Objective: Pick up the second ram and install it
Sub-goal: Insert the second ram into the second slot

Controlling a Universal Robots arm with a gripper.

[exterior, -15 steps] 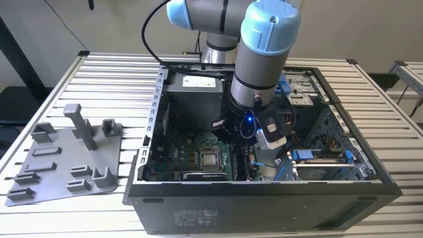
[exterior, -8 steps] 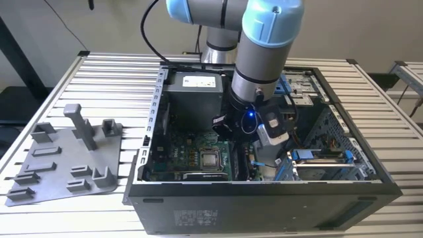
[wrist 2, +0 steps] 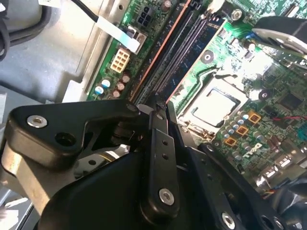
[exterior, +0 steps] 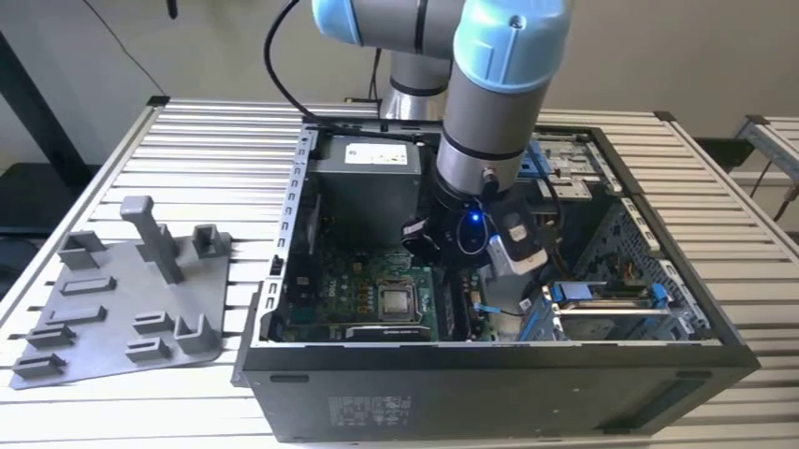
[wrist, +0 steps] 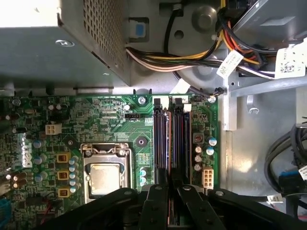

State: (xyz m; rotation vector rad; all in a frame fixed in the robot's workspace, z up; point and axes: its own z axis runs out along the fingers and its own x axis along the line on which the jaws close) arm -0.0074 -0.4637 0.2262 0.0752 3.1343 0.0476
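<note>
My gripper (exterior: 456,267) is deep inside the open computer case (exterior: 500,374), just above the motherboard (exterior: 362,281). In both wrist views its black fingers (wrist: 156,201) stand almost together over the near end of the memory slots (wrist: 161,139) (wrist 2: 177,48). A thin dark strip with a reddish edge, the second ram (wrist: 170,213), sits between the fingers, in line with the slots. Most of it is hidden by the gripper (wrist: 171,191) (wrist 2: 158,108). The slots are long dark rails with orange sides next to the processor socket (wrist: 105,172).
The grey power-supply box (exterior: 362,173) (wrist: 62,43) and a bundle of coloured cables (wrist: 192,57) lie beyond the slots. A drive bay with blue parts (exterior: 612,299) fills the case on the exterior view's right. A grey holder tray (exterior: 125,309) lies on the slatted table on the exterior view's left.
</note>
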